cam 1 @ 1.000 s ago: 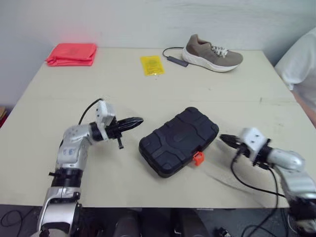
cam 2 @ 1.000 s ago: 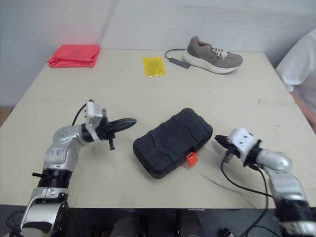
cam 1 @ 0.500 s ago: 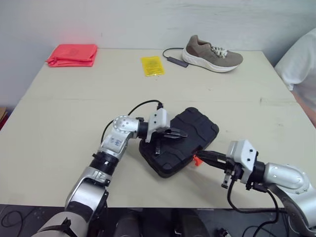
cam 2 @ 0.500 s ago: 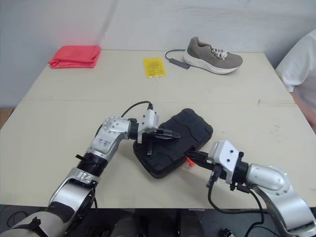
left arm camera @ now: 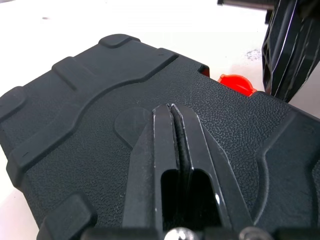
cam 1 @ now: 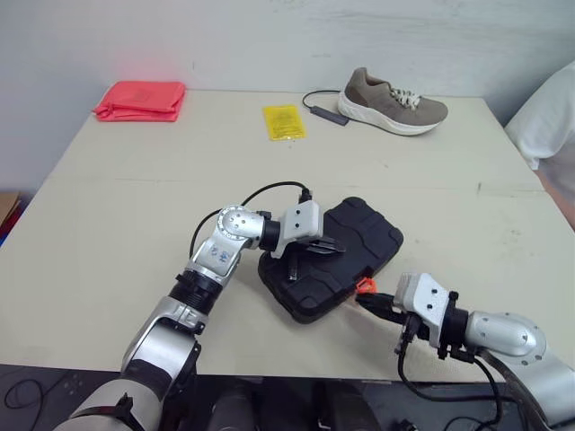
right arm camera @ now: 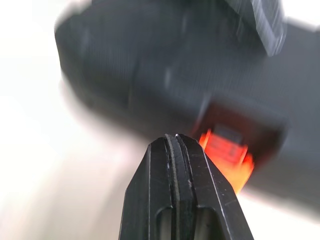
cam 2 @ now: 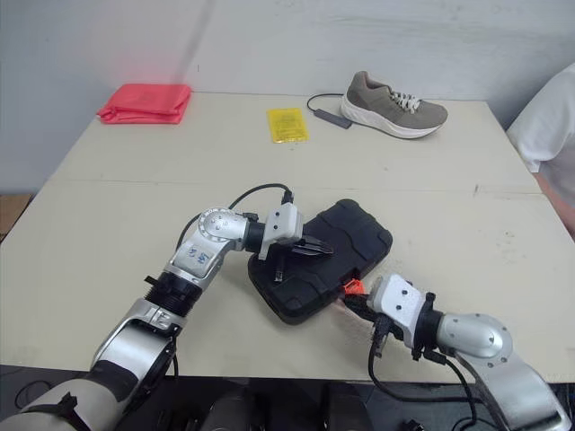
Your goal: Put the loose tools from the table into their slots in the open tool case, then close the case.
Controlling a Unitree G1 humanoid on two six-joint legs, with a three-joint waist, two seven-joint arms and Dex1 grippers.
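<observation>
The black tool case [cam 1: 346,235] lies closed near the table's middle, its lid down and its orange latch [cam 1: 365,285] on the near side. My left gripper [cam 1: 336,246] is shut and rests flat on the lid, tips pointing right; the left wrist view shows its tips [left arm camera: 171,107] pressed on the textured lid [left arm camera: 75,115]. Just below and in front of the latch, my right gripper [cam 1: 364,302] is shut too. In the right wrist view its tips [right arm camera: 174,137] sit a short way from the orange latch [right arm camera: 227,150]; whether they touch is unclear.
A grey-brown shoe [cam 1: 393,101] with a dark cable beside it, a yellow packet [cam 1: 284,121] and a folded red cloth [cam 1: 140,99] lie along the far side. A person's white sleeve [cam 1: 548,117] shows at the right edge.
Both grippers have come in from the sides to the case. The left one went onto the lid and stays there; the right one has closed in on the orange latch.
</observation>
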